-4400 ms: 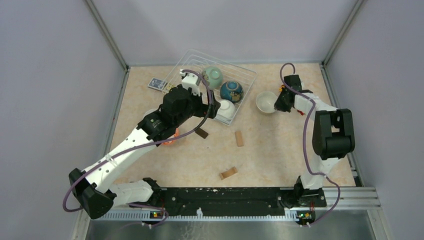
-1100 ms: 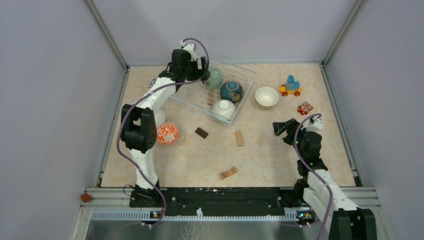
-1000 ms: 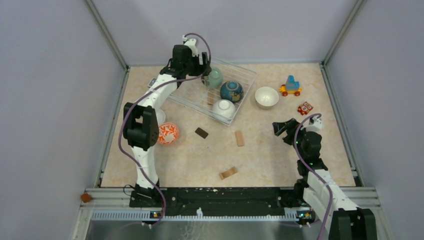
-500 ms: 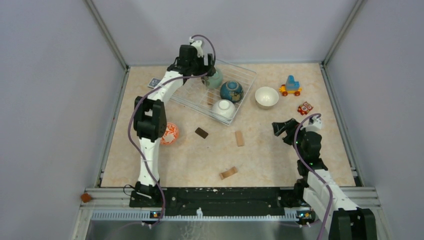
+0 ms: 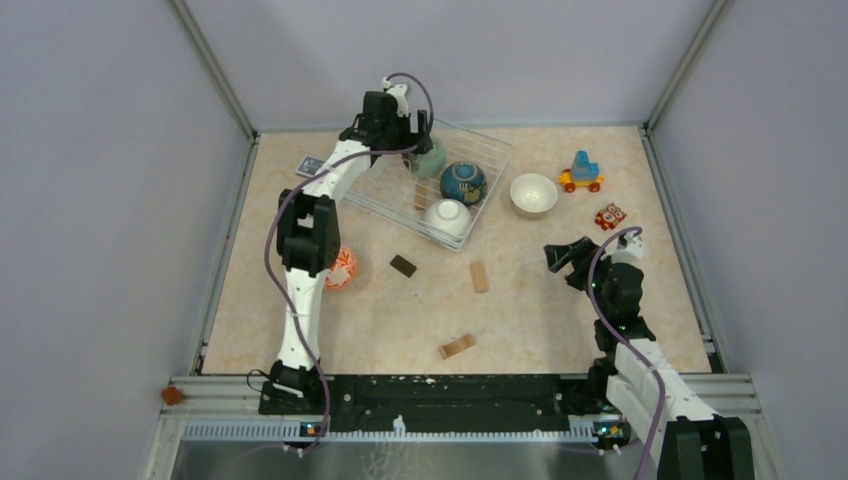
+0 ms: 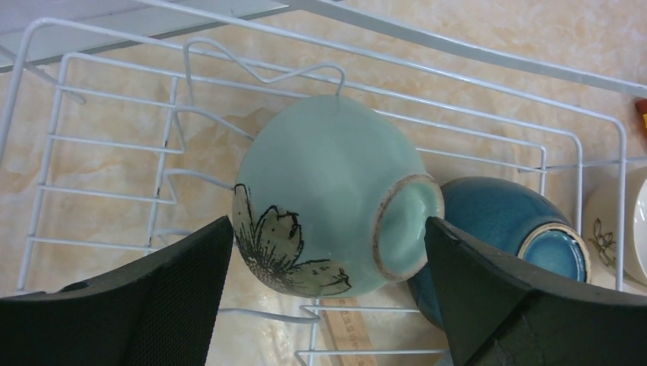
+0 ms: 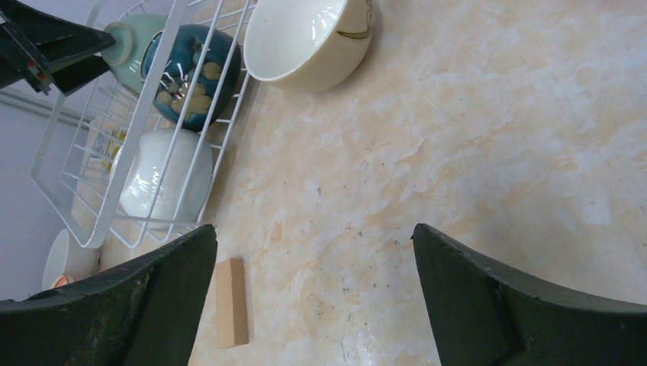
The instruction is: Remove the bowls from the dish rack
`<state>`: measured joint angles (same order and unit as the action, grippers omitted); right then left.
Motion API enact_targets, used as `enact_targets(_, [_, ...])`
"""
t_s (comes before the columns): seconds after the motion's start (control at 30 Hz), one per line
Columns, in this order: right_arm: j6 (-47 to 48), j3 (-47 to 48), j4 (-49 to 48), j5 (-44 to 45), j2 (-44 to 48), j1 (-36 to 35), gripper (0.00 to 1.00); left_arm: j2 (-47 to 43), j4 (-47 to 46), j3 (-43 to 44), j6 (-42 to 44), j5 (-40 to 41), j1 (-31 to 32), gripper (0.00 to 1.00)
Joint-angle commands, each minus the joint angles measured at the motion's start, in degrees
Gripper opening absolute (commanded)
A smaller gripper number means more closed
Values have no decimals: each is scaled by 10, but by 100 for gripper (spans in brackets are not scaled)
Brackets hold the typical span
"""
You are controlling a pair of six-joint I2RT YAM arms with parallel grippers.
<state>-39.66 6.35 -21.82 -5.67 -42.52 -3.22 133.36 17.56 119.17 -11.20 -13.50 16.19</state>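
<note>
While the left gripper [image 6: 328, 232] sits inside the white wire dish rack [image 5: 385, 196] at the far side of the marbled beige desk [image 5: 540, 320], its jaws are apart and straddle the mint green ceramic bowl [image 6: 320, 183]. That bowl lies tipped on its side in the rack's far corner, foot ring turned toward the neighbouring bowl and a dark flower drawing on its wall. One finger stands close on each side of it; contact cannot be confirmed from the left wrist view.

Just beside it in the rack is the dark blue ceramic bowl [image 5: 463, 182], upturned with its foot ring showing. The plain white ceramic bowl [image 5: 447, 217] rests upside down at the rack's near corner.

Outside the rack:
- The beige ceramic bowl [image 5: 533, 193] stands upright on the desk, just right of the rack.
- The white bowl with orange-red pattern [image 5: 343, 270] is on the desk left of the rack, partly hidden by the left arm.
- The rim of another white bowl [image 7: 65, 259] shows past the rack's corner in the right wrist view.

The right gripper [image 5: 560, 257] hangs over bare desk well apart from the rack, jaws apart and holding nothing. A light wooden block [image 5: 480, 277] lies between it and the rack.
</note>
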Motion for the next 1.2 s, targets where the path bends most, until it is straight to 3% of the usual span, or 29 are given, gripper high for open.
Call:
enact_targets(0.0, [4, 7, -28, 0, 0, 4, 98, 26, 14, 54, -12, -25, -15, 99])
enact_targets(0.6, [5, 7, -27, 2, 1, 4, 98, 60, 14, 81, -91, -140, -47, 99])
enact_targets(0.83, [5, 6, -28, 3, 0, 4, 98, 60, 33, 88, -62, -106, -28, 99])
enact_targets(1.17, [5, 6, -28, 3, 0, 4, 98, -16, -42, 22, -123, -172, -28, 97])
